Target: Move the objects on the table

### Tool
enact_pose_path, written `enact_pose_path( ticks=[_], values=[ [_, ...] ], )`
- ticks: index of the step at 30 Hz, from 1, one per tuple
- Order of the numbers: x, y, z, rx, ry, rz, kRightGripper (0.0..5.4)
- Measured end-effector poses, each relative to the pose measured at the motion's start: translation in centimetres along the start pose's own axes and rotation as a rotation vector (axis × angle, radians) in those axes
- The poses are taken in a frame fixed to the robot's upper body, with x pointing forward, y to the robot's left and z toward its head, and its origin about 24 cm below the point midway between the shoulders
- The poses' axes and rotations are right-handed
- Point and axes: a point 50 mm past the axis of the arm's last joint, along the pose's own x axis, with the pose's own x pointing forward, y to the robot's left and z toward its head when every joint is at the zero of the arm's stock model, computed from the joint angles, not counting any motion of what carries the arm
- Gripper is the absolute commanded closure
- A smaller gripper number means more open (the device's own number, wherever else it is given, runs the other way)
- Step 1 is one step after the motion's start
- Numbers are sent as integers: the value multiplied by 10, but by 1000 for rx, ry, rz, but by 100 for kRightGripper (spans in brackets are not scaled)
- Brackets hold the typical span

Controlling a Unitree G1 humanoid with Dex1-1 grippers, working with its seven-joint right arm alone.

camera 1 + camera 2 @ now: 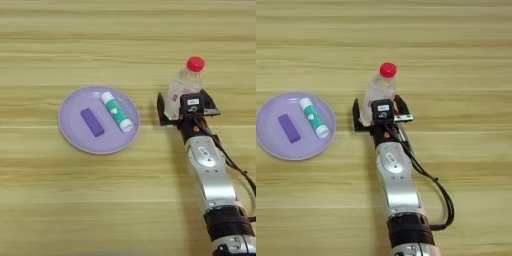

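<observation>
A: Start with the bottle. Where is it?

B: Clear plastic bottle [184, 85], red cap [195, 63], standing on the table [125, 30] right of centre. It looks tipped a little, cap toward the far edge, though the steep downward view may account for that. Lower body hidden behind the gripper.

A: And the gripper?

B: Right gripper [379, 113] is at the bottle's base. Two black fingers spread wide, one finger [357, 116] on the bottle's left side, the other on its right, the bottle's lower part sitting between them. The pads do not press the plastic; the gripper is open.

A: Arm?

B: Silver forearm [212, 175] enters from the bottom edge, runs up toward the bottle. A black cable [442, 200] loops off its right side.

A: What else is on the table?

B: Round lilac plate [70, 107], left of the bottle and well apart from it. Two items lie on the plate: a small purple block [92, 122] left of centre, flat, long axis slanting; and a white-and-green glue stick [116, 111] just beside it on the right, lying on its side, roughly parallel to the block. The two are near but not touching.

A: Table surface?

B: Light yellowish wood, horizontal plank lines, fills both views.
</observation>
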Motion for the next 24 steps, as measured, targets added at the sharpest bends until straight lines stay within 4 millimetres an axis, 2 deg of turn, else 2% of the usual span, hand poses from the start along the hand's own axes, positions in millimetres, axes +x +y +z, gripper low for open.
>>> enact_pose_path(
  ticks=[15,24],
  values=[
    [-10,-3,3,20,-7,6,4],
    [-28,-3,9,40,-12,34,4]
  ],
)
